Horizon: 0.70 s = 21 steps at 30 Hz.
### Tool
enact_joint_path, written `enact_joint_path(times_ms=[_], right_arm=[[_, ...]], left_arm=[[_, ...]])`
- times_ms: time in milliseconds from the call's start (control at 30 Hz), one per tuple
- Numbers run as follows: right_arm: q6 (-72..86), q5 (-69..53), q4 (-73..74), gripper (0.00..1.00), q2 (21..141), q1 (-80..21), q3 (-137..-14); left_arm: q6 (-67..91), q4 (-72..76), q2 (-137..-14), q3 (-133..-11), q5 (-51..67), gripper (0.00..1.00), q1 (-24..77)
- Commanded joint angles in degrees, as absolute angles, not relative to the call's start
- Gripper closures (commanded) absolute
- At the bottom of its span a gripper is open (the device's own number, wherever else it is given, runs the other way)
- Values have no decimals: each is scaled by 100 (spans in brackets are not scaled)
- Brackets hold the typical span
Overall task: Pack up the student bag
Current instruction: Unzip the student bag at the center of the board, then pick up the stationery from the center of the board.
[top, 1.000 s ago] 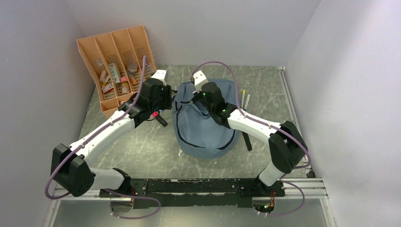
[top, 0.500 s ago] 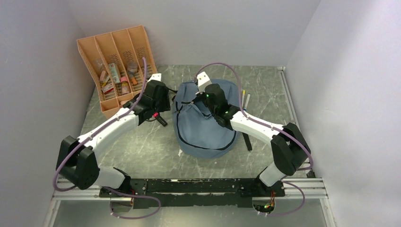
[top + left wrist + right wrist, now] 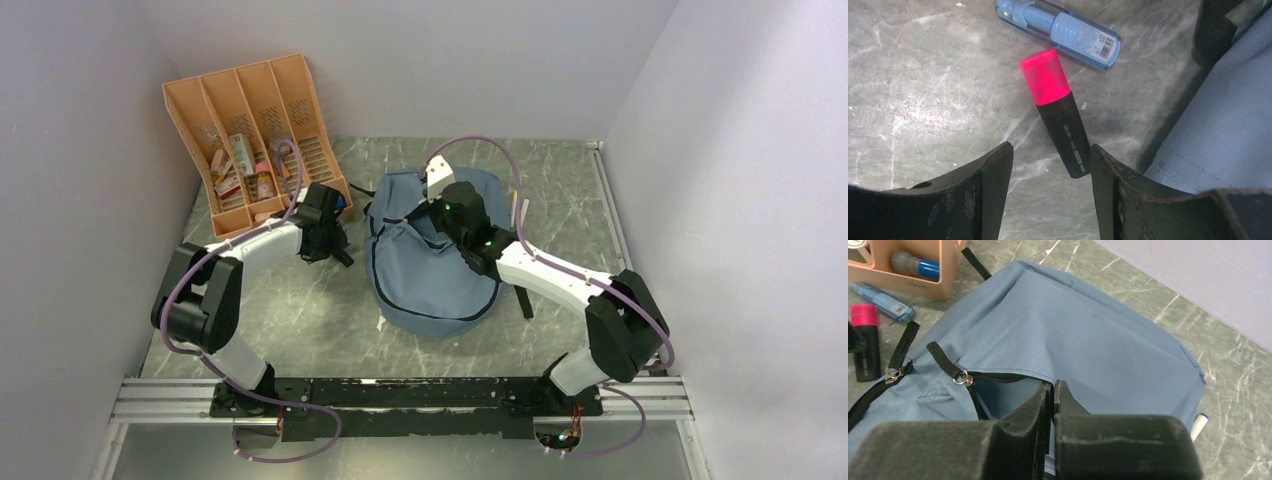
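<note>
Both arms same build: left arm (image 3: 262, 240) and right arm (image 3: 545, 275) have white shell links and chunky black joint housings (image 3: 200, 302). A lilac cable (image 3: 470, 140) comes off each wrist and follows the links to the base (slack loops at the bottom too). White camera bracket (image 3: 437, 176) on the right wrist, green LED (image 3: 447, 208) lit just below it. Left gripper (image 3: 1050, 149) fingers (image 3: 990, 192): black, curved, edges scuffed grey. Right gripper (image 3: 1053, 385) fingers (image 3: 1023, 412): black, matte, faintly fuzzy. Bases sit on a black plate (image 3: 400, 392) over aluminium rail (image 3: 160, 400).
</note>
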State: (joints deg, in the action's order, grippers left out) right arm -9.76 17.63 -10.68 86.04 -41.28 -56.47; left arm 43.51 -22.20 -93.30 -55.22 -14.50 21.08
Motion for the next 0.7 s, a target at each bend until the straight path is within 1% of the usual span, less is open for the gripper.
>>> enact_joint_path(times_ms=[0, 267, 467, 600, 667], right_arm=[[-674, 1435, -1282, 98, 8314, -4149, -5537], [-659, 1480, -1344, 99, 8104, -4145, -5290], [-574, 1420, -1315, 99, 7993, -4140, -5199], [-466, 1427, -1367, 99, 7946, -4145, -5151], [-442, 1414, -1373, 100, 7941, -4146, -5165]], left_arm=[[4962, -2069, -9399, -5664, -1524, 37, 2092], [5486, -2598, -9953, -6038, -1844, 38, 2092], [5581, -2593, -10212, -6169, -1859, 38, 2092], [5590, -2726, -10329, -6232, -2029, 40, 2092], [5600, -2674, -10336, -6175, -2055, 43, 2090]])
